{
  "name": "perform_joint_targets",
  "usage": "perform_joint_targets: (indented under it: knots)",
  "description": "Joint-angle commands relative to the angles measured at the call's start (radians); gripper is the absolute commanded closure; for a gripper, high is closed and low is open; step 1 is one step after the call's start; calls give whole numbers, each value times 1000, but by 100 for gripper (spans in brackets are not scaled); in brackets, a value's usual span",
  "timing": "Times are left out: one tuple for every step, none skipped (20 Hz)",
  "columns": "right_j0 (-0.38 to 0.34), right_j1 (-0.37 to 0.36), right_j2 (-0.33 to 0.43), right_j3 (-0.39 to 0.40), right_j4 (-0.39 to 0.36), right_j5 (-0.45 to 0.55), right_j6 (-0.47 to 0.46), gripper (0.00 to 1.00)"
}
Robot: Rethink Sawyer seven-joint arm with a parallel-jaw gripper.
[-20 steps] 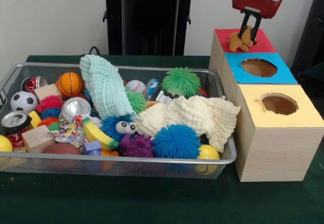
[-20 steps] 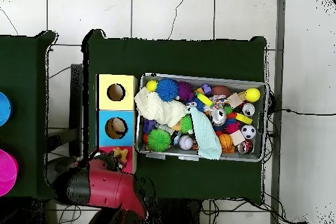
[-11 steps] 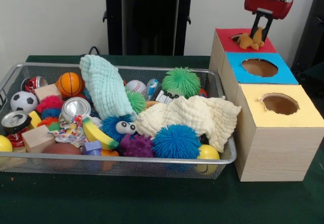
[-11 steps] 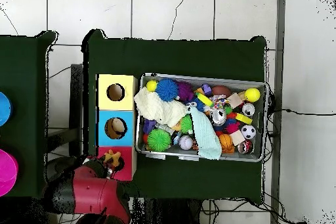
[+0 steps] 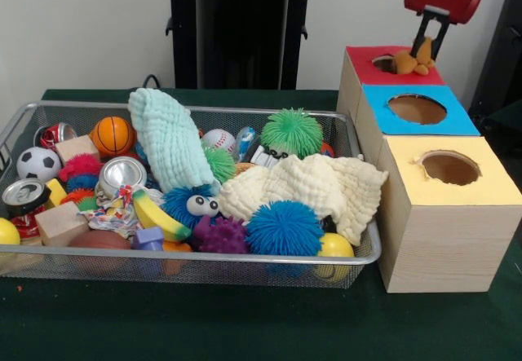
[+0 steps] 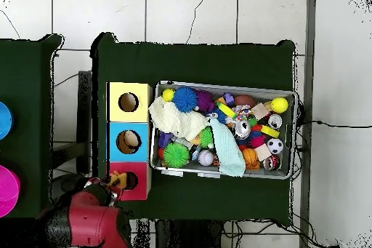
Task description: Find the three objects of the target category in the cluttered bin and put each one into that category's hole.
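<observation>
Landmark: black stand (image 5: 241, 27), upright behind green cloth (image 5: 245, 320). White wall (image 5: 81, 27) on both sides of stand. Black cable (image 5: 152, 79) at stand's foot, left side. Overhead: second green cloth (image 6: 25, 114) well apart from stand, carrying blue disc (image 6: 3, 120) and pink disc (image 6: 7, 190). White tiled floor (image 6: 196, 12) around cloths.

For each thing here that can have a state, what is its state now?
pincer: shut on the stuffed toy.
stuffed toy: held beside the hole of the red box.
red box: hole open.
blue box: hole open.
yellow box: hole open.
wire bin: full of toys, cans and cloths.
</observation>
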Motion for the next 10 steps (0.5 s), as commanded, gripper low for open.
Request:
perform_joint_targets:
  knots:
    - [-12, 32, 5, 44, 50, 58, 275, 100]
    - [-14, 31, 2, 41, 48, 69, 270, 100]
    - [-15, 31, -2, 38, 46, 79, 265, 100]
    - [-19, 33, 0, 37, 42, 75, 257, 100]
    - [-28, 31, 5, 41, 41, 68, 248, 100]
    - [-31, 33, 4, 41, 36, 67, 243, 100]
    - [-34, 35, 2, 41, 32, 66, 237, 0]
    - [-33, 39, -6, 34, 25, 63, 230, 0]
    - [-32, 44, -14, 27, 18, 60, 224, 0]
    - [-32, 49, -22, 20, 11, 57, 217, 0]
